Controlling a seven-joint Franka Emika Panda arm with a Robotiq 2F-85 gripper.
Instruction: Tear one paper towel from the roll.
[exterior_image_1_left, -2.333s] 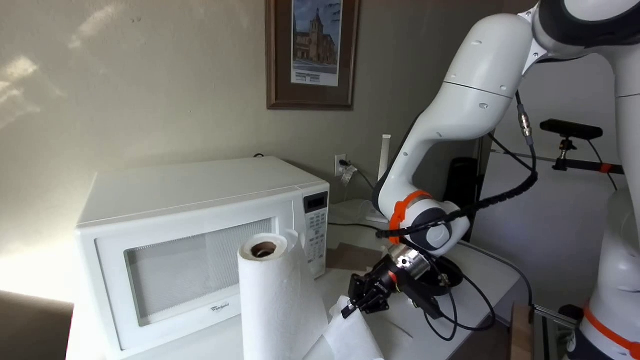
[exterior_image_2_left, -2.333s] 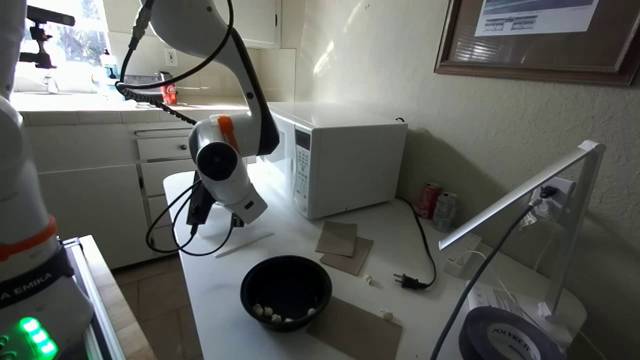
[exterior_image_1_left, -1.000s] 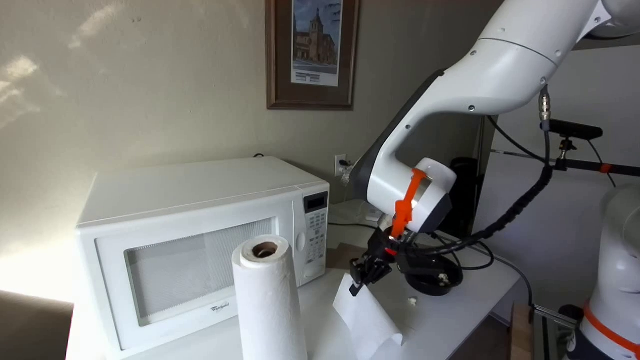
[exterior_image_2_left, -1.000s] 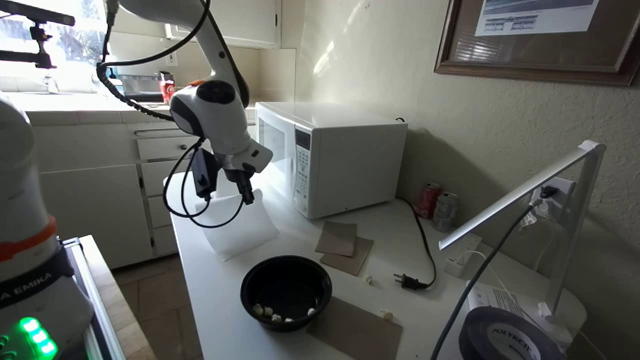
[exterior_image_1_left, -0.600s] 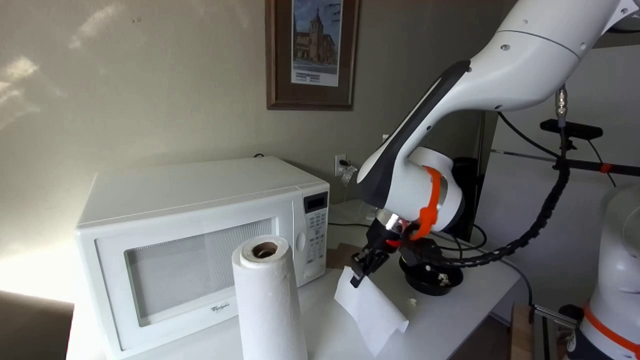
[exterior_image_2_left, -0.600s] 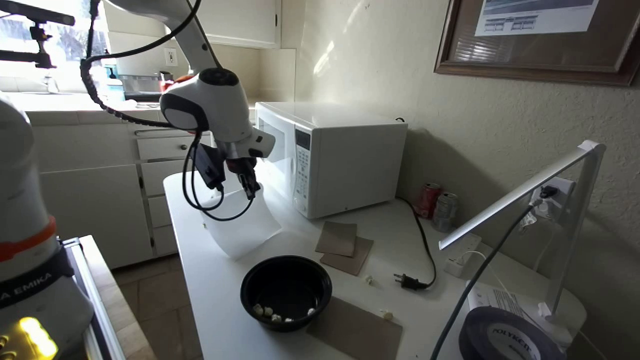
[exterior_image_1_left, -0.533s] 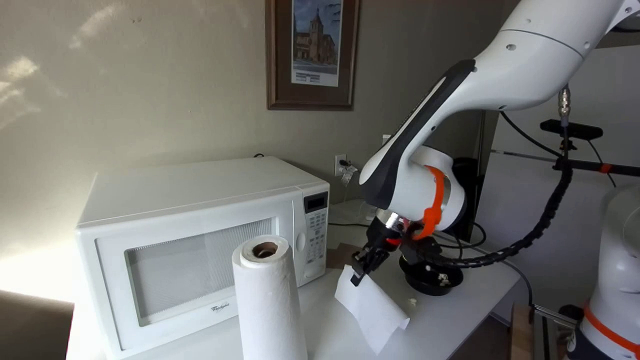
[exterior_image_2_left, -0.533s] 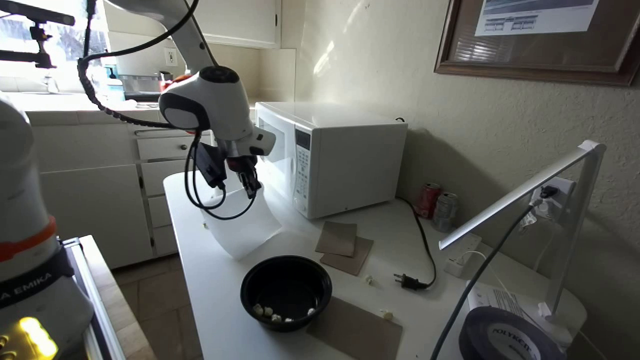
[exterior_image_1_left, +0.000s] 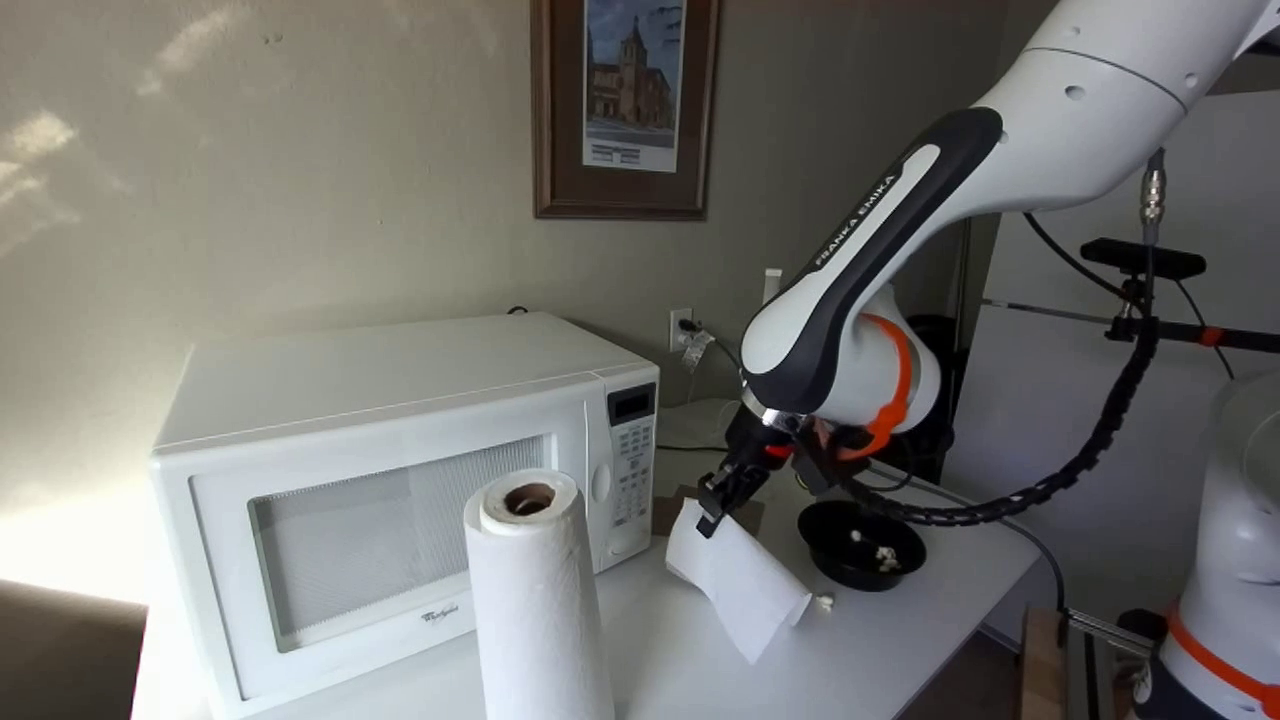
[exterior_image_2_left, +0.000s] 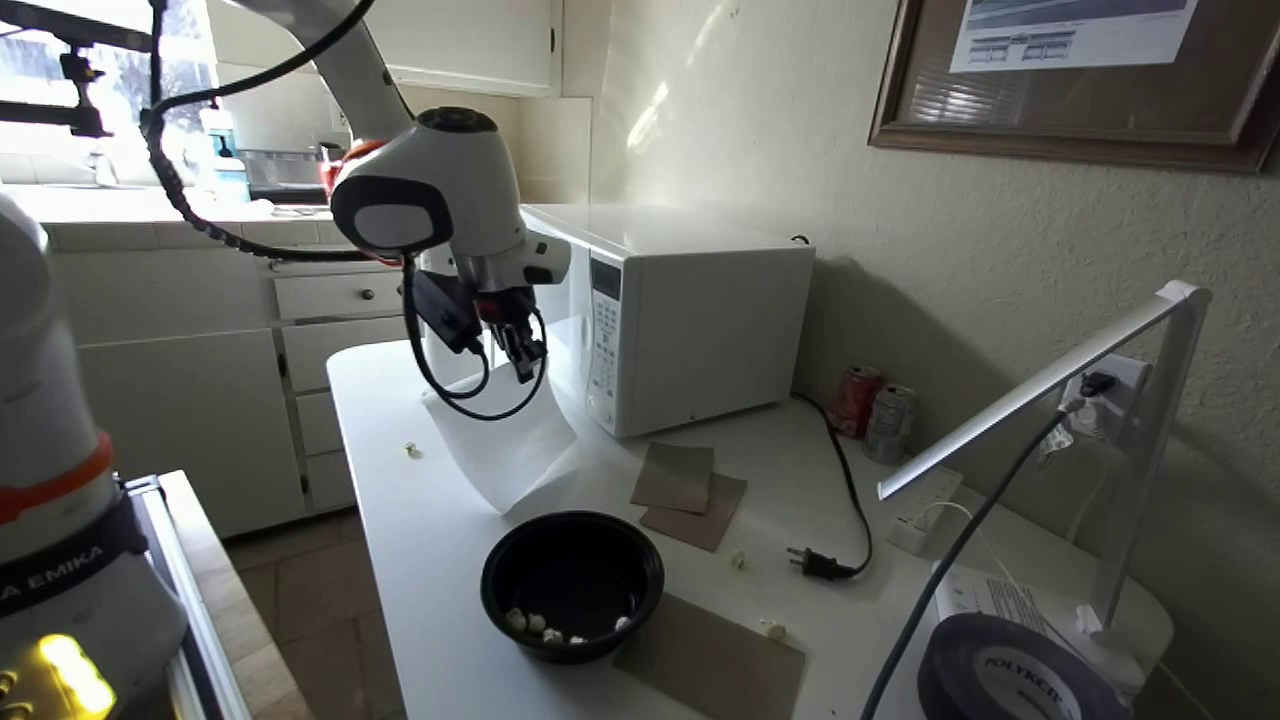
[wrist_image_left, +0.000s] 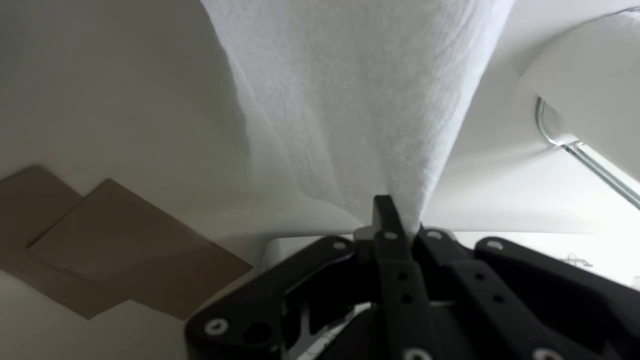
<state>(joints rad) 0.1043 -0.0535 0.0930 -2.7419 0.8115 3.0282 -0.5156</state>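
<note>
The roll (exterior_image_1_left: 540, 610) stands upright in front of the microwave, its brown core showing on top. In the wrist view a white rounded body (wrist_image_left: 595, 90) at the upper right looks like the roll. One white paper towel (exterior_image_1_left: 735, 580), apart from the roll, hangs from my gripper (exterior_image_1_left: 710, 522) as a curved sheet. It also shows in an exterior view (exterior_image_2_left: 505, 435) and in the wrist view (wrist_image_left: 350, 100). My gripper (wrist_image_left: 403, 217) is shut on the towel's gathered upper edge. The towel's lower part touches the white table (exterior_image_2_left: 430, 560).
The microwave (exterior_image_1_left: 400, 350) stands behind the roll. A black bowl (exterior_image_2_left: 572, 518) with popcorn is near the towel, with loose popcorn pieces around. Brown flat sheets (exterior_image_2_left: 675, 475), a power cord, two cans (exterior_image_2_left: 890, 425), a lamp (exterior_image_2_left: 1040, 390) and a tape roll (exterior_image_2_left: 1010, 670) are on the table.
Earlier the held sheet was still joined to the roll. It has come away; my gripper has carried it away from the roll and upward. The base light has turned from green to yellow.
</note>
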